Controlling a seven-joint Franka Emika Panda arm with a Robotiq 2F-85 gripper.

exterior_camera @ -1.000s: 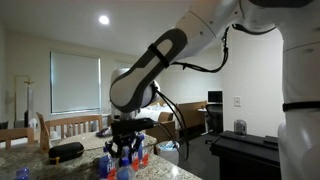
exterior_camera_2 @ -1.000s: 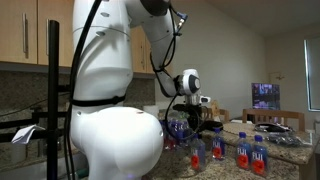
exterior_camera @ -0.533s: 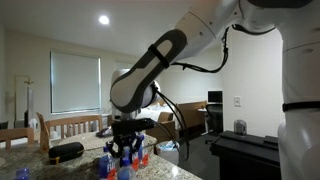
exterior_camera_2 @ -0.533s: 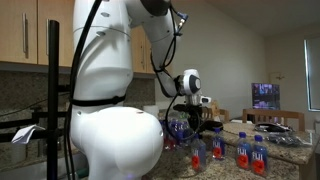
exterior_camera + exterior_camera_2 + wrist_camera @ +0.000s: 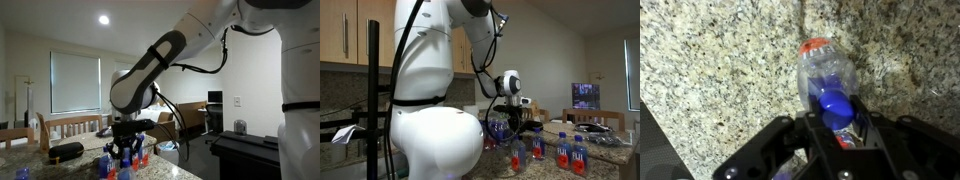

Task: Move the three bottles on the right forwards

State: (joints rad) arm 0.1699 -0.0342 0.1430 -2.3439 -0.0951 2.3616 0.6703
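A home kitchen: a speckled granite counter [image 5: 710,60], wooden cabinets [image 5: 345,35] on the wall, wooden dining chairs [image 5: 72,125], a window blind [image 5: 75,82] drawn down, and a recessed ceiling light [image 5: 104,19].

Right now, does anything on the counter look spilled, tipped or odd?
Nothing stands out. The bottles stand upright on the counter, which looks dry in the wrist view. The claw sits around one bottle, which seems upright and undamaged.

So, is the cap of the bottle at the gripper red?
No, the wrist view shows a blue cap on the bottle at the gripper.
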